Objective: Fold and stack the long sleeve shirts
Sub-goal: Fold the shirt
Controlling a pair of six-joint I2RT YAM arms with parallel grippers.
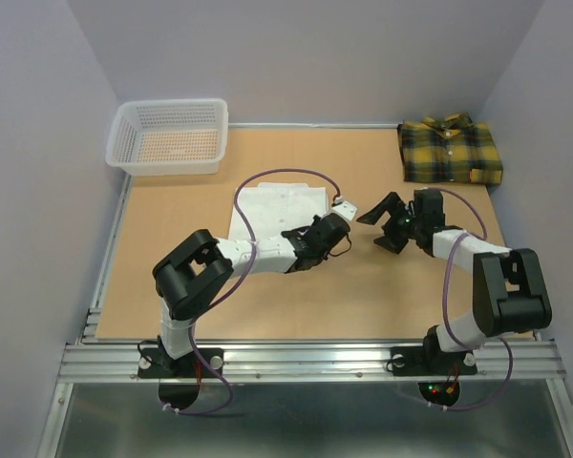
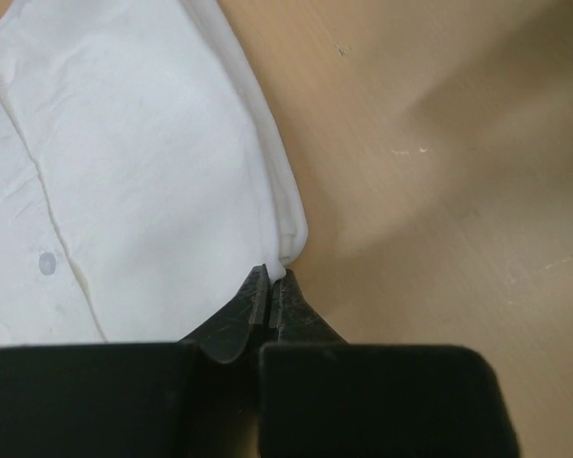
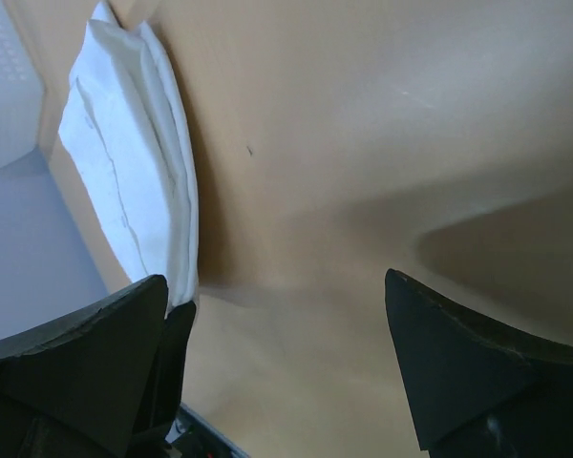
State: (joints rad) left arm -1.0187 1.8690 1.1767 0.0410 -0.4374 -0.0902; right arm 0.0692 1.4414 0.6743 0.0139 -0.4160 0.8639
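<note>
At the white shirt's point(image 2: 143, 162) edge, left fingers point(image 2: 253, 310) pinch; right fingers point(image 3: 458, 358) gape.

No word, number, brand or sign can be read in any view. The white shirt point(image 1: 279, 208), plaid shirt point(image 1: 451, 153) and basket point(image 1: 167, 166) bear no legible marking.

Bright even light, soft shadow beneath right hand point(image 3: 277, 286), slight blur

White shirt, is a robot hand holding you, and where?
Yes. The left gripper is shut on the white shirt, pinching its folded edge at a corner. The right gripper is open and holds nothing.
</note>
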